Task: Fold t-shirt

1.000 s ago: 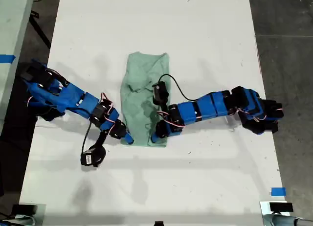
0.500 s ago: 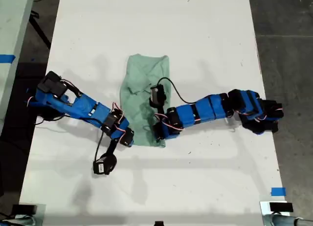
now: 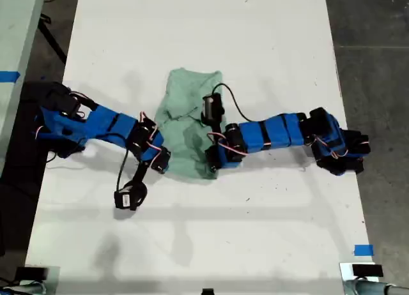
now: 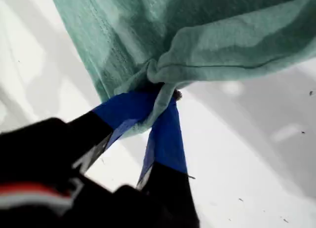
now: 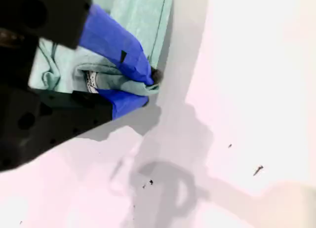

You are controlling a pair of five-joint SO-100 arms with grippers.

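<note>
1. My first gripper (image 4: 160,97) has its blue-taped jaws pinched tight on a bunched corner of the pale mint-green, wrinkly cloth t-shirt (image 4: 197,35), hem stitching visible right beside the pinch
2. My second gripper (image 5: 143,85) is clamped on another wad of the same cloth, both jaws closed with fabric squeezed between them
3. I can't tell from the wrist views which arm is which in the exterior view, so: one arm holds each near corner of the shirt
4. The shirt (image 3: 188,126) sits mid-way on the white table (image 3: 255,39), already narrowed to a long strip, with the gripped end lifted and puckered
5. To do this fold well I reckon both grips should travel together at even height toward the far end, keeping the edge taut so it lands square, not skewed
</note>
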